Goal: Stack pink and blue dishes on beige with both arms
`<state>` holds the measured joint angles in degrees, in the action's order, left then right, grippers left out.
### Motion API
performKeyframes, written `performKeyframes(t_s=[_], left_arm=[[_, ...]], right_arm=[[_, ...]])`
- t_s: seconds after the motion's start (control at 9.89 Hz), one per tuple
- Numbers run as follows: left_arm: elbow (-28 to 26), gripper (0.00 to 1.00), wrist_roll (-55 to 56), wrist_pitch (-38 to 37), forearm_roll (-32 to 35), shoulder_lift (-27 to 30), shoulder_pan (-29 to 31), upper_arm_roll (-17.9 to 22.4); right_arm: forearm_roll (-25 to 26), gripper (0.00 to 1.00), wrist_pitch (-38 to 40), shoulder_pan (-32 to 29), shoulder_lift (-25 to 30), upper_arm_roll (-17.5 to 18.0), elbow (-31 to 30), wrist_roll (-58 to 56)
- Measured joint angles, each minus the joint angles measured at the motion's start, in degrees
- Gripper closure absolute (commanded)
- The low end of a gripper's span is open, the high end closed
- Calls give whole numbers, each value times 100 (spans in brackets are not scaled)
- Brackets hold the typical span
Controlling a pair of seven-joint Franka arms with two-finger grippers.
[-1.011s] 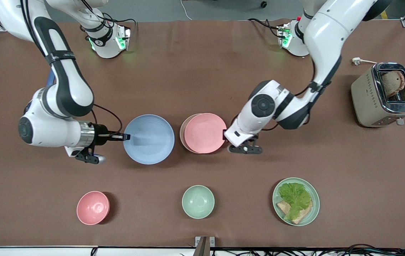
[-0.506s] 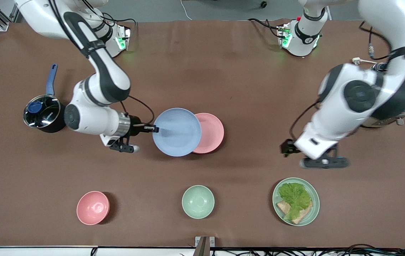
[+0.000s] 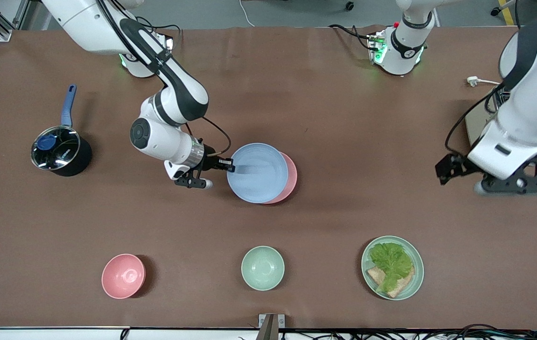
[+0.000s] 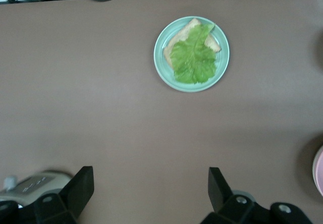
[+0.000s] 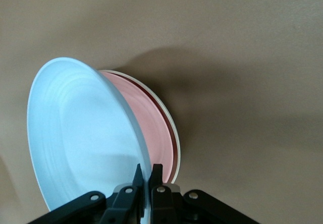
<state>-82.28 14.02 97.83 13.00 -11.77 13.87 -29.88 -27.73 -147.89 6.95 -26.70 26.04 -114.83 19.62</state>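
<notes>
My right gripper (image 3: 230, 165) (image 5: 147, 171) is shut on the rim of the light blue plate (image 3: 257, 173) (image 5: 81, 138). It holds the plate tilted just over the pink plate (image 3: 291, 179) (image 5: 151, 128), covering most of it. The pink plate lies on the beige plate, which is hidden in the front view. In the right wrist view only its thin cream rim (image 5: 176, 138) shows. My left gripper (image 3: 447, 169) (image 4: 150, 183) hangs open and empty over bare table toward the left arm's end. An edge of the pink plate (image 4: 319, 171) shows in the left wrist view.
A black pot with a blue handle (image 3: 58, 153) stands toward the right arm's end. Near the front camera sit a pink bowl (image 3: 123, 276), a mint-green bowl (image 3: 263, 267) and a mint-green plate with lettuce and bread (image 3: 392, 267) (image 4: 192, 54). The left arm hides most of the toaster (image 3: 474, 125).
My right gripper has carried the blue plate sideways until it is over the pink plate. My left arm has drawn away from the stack toward its own end of the table.
</notes>
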Motion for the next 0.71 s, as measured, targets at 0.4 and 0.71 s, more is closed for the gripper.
performKeyframes(t_s=[0.4,0.71], left_arm=[[18,0,-760,-822,-814,999,12,609],[-37,0,-1150,-1351,-1090,1230,-1036,1962]], right_arm=[[0,66,-522,212,-387,7,-42,1],[0,0,-554,256,-389,10,-47,91]])
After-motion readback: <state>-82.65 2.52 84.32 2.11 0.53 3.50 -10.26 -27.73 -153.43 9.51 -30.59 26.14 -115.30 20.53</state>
